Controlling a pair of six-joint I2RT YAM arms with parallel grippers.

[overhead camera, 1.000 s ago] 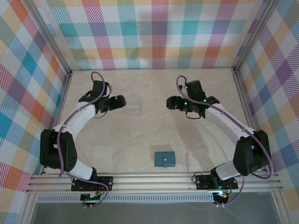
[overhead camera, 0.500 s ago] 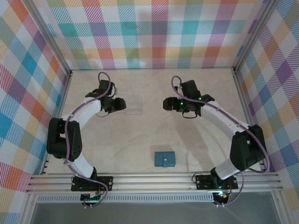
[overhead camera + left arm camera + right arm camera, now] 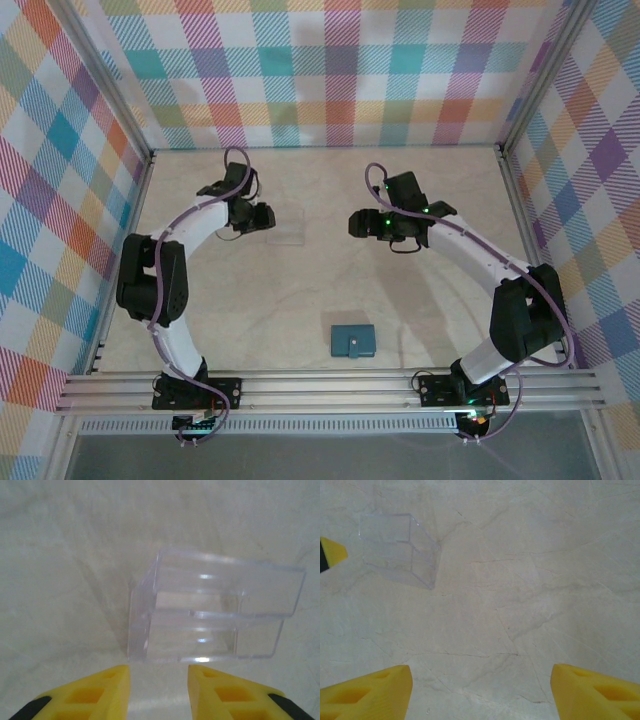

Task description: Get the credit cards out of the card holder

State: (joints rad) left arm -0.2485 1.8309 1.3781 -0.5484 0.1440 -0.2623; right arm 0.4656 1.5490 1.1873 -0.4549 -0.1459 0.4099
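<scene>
My left pincer (image 3: 159, 690) hovers low, its yellow fingers (image 3: 95, 695) parted by a modest gap with nothing between them. Straight ahead of the tips, a touch to their right, a clear plastic stand (image 3: 210, 615) sits on the pale table (image 3: 60, 555). My right pincer (image 3: 480, 695) is spread wide and empty. It faces the same stand from the opposite side, with a stretch of bare table between them.

The card holder (image 3: 353, 341) is nowhere near either set of tips. It lies flat and folded shut well behind both pincers, back toward my bases and closer to my right arm's side. The credit cards, I judge, are tucked inside it (hence the closed clasp). I take the stand as the likely drop-off place, which would explain why I am hanging over it, though that is a guess. Both pincers being empty suits a job barely begun. One must reach back and pin the holder while the other lifts its flap.
</scene>
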